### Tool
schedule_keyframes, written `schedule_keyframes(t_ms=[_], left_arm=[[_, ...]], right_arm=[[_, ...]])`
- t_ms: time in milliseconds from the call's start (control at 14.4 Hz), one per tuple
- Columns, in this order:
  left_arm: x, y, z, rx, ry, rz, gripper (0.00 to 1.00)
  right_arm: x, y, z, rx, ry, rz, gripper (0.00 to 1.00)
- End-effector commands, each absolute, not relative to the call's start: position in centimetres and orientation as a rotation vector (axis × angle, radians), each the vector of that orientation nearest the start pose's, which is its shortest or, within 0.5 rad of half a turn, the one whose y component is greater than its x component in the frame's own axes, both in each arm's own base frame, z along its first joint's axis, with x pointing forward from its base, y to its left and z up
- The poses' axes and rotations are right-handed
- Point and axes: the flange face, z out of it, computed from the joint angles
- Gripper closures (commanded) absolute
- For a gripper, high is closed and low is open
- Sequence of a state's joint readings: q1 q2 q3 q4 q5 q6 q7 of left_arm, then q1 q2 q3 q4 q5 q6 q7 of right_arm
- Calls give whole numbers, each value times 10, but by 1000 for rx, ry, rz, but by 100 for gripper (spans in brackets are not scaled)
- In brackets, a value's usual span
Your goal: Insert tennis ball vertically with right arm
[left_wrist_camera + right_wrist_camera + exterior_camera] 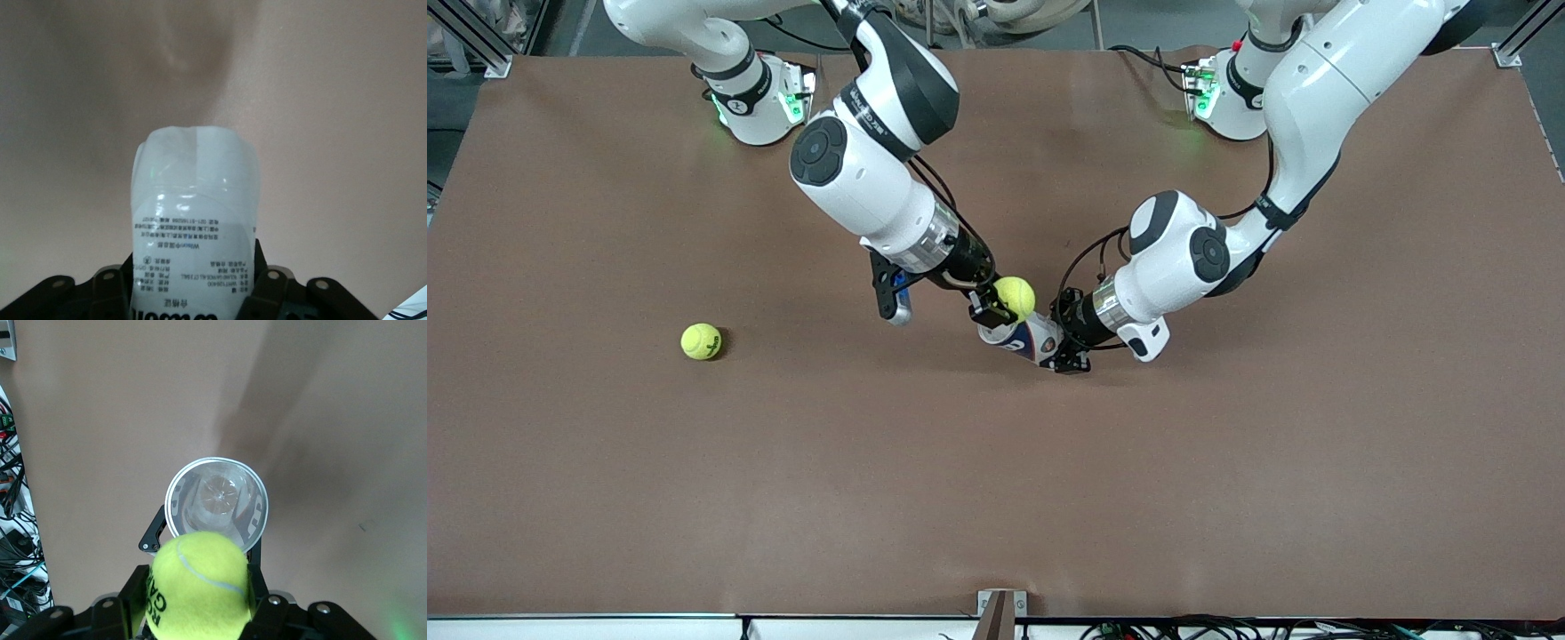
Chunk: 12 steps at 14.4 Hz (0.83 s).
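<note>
A yellow tennis ball (1015,296) is clamped in my right gripper (1003,308), which is shut on it in the air. In the right wrist view the tennis ball (199,587) fills the space between the black fingers (267,603). Just under it gapes the round open mouth of a clear plastic ball can (217,501). The can (1024,338) is tilted in my left gripper (1064,352), which is shut on its labelled wall. From the left wrist the can (195,213) rises between the black fingers (277,287).
A second tennis ball (701,341) lies on the brown table (1227,489) toward the right arm's end. Both arm bases stand along the table's edge farthest from the front camera. Cables hang past one table edge (17,540).
</note>
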<state>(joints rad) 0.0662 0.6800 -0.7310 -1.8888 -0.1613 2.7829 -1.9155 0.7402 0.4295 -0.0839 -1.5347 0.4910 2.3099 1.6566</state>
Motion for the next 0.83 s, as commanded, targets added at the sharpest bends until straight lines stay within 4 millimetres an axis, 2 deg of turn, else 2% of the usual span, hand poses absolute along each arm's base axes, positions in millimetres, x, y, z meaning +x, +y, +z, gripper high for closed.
schedule_keyframes(t_ms=[0, 208, 347, 485, 763], left_arm=[[569, -358, 266, 1774, 1840, -588, 39], [570, -351, 246, 1825, 1753, -619, 39], [569, -350, 235, 1849, 1703, -639, 39], [568, -350, 231, 1877, 1613, -663, 39], [565, -353, 223, 1866, 1547, -717, 37]], right_arm=[[562, 440, 449, -2175, 1554, 248, 100], [567, 427, 444, -2232, 1543, 242, 100], [566, 430, 444, -2240, 1529, 240, 100], [564, 434, 444, -2240, 1521, 233, 100], [564, 436, 438, -2259, 1518, 224, 100]])
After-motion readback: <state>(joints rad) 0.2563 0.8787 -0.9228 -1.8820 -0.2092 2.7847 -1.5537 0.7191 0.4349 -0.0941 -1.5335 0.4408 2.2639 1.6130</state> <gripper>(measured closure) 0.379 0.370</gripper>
